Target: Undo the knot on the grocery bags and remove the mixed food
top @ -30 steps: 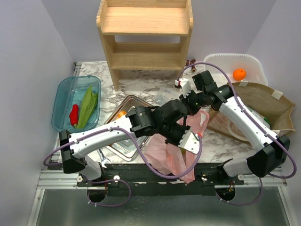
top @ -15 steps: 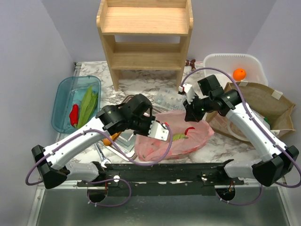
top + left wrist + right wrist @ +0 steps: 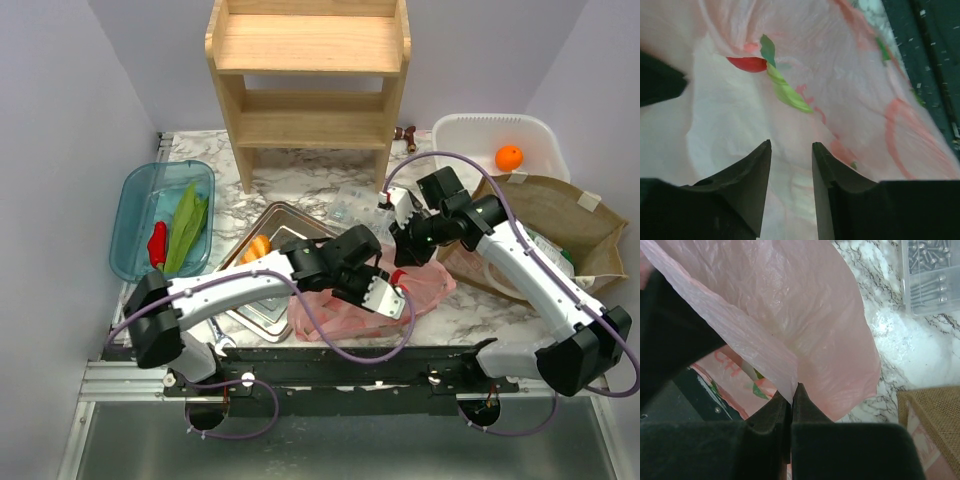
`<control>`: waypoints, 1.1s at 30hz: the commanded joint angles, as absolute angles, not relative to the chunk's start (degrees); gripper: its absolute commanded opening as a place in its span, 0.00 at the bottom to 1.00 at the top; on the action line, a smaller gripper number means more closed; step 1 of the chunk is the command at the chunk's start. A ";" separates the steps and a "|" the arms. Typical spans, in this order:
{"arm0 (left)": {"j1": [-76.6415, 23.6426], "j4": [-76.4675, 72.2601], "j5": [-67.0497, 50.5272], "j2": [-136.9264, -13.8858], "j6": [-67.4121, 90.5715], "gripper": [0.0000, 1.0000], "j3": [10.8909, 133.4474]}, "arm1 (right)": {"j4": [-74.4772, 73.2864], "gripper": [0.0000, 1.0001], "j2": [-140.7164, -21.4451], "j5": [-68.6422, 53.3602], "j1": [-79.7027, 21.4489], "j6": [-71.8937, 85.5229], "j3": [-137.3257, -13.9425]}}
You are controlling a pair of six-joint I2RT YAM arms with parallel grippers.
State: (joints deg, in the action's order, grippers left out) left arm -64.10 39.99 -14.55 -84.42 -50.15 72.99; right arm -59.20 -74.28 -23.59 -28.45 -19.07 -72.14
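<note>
The pink grocery bag (image 3: 340, 310) lies crumpled on the marble near the front edge; no knot shows. My left gripper (image 3: 388, 300) hovers open just above its film (image 3: 790, 145). Through the film I see a red pepper (image 3: 747, 64) with a green stalk (image 3: 787, 92); a red spot also shows in the top view (image 3: 400, 277). My right gripper (image 3: 400, 250) is shut on a fold of the bag's edge (image 3: 792, 387) and holds it raised at the bag's far right side (image 3: 790, 305).
A steel tray (image 3: 275, 225) holding an orange item lies left of the bag. A teal tub (image 3: 135, 215) holds a green leaf and a red pepper. A wooden shelf (image 3: 310, 70), a white basin (image 3: 480, 135) with an orange, a burlap bag (image 3: 550, 230) and a clear screw box (image 3: 932, 277) stand behind.
The bag, hanging bunched a second ago, now lies spread low. My left gripper swung left, then back right over the bag. My right gripper kept its hold on the bag's edge.
</note>
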 commanded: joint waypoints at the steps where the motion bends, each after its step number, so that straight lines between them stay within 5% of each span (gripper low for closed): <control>1: -64.02 31.85 -7.99 -91.12 -54.33 0.38 69.62 | -58.65 0.01 -72.67 -22.69 -28.57 -18.42 -72.00; 9: -66.39 29.00 -18.15 -93.76 -53.85 0.95 71.76 | -57.02 0.01 -74.55 -22.83 -28.56 -17.78 -71.37; 18: -66.80 30.18 -22.20 -102.03 -57.21 0.97 72.32 | -56.94 0.01 -75.77 -20.63 -28.56 -18.28 -70.37; 25: -65.97 30.47 -15.67 -106.93 -56.78 0.88 72.01 | -57.11 0.01 -75.51 -19.22 -28.56 -18.88 -69.44; 28: -63.38 32.45 -17.05 -105.97 -52.33 0.73 72.64 | -57.19 0.01 -75.33 -18.21 -28.57 -19.67 -69.22; 33: -59.16 31.38 -16.18 -98.65 -49.34 0.35 67.95 | -56.86 0.01 -74.58 -16.82 -28.56 -21.24 -68.67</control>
State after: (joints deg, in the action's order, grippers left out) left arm -63.22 26.79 -18.46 -103.15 -53.76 72.84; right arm -57.56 -75.53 -19.40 -28.45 -19.33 -69.80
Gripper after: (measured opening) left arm 0.544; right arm 0.027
